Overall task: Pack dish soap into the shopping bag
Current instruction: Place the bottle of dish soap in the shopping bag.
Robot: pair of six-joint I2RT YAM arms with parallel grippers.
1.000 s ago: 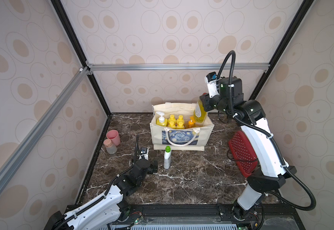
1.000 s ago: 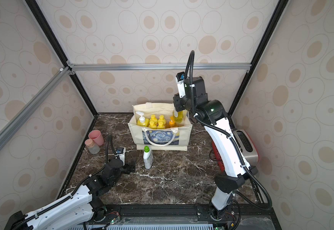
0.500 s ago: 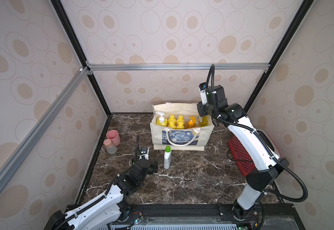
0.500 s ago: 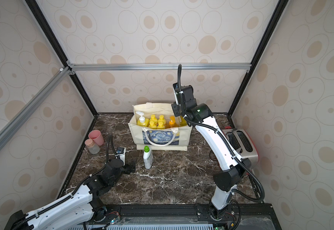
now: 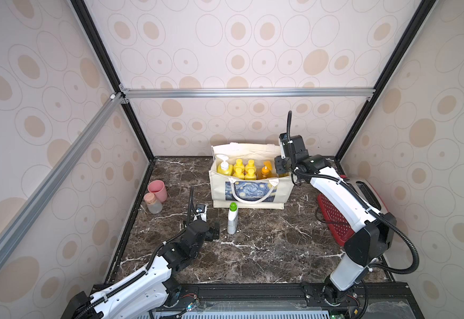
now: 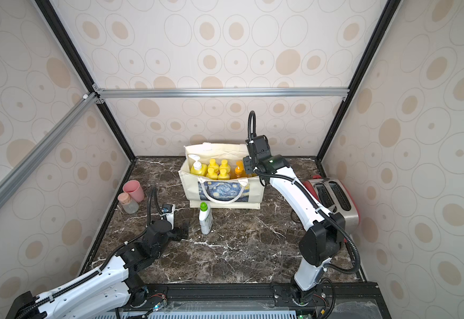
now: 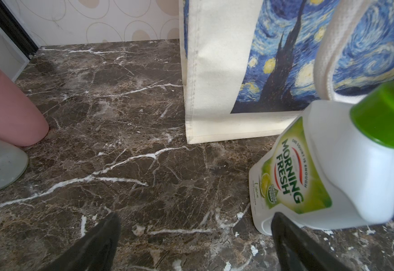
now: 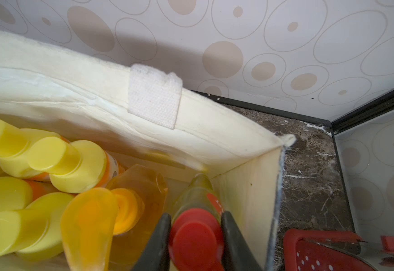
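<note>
1. Find greenish red-capped bottle [image 8: 196, 237] pinched at the cap by right fingers [image 8: 235, 246], cap up, inside shopping bag [image 8: 242, 187] against its end wall.
2. Find white green-capped bottle [image 5: 232, 219] upright on desk [image 5: 266, 248], in front of the bag, just right of spread left fingers [image 7: 97, 244]; nearer the left arm.

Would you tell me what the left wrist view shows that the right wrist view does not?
Left wrist only: the white green-capped bottle standing outside the shopping bag, the pink cup, the open left gripper. Right wrist only: the bag's inside with yellow-capped bottles, the orange pump bottle, and the right gripper shut on the red-capped bottle. Both: the bag's canvas and the marble table.
</note>
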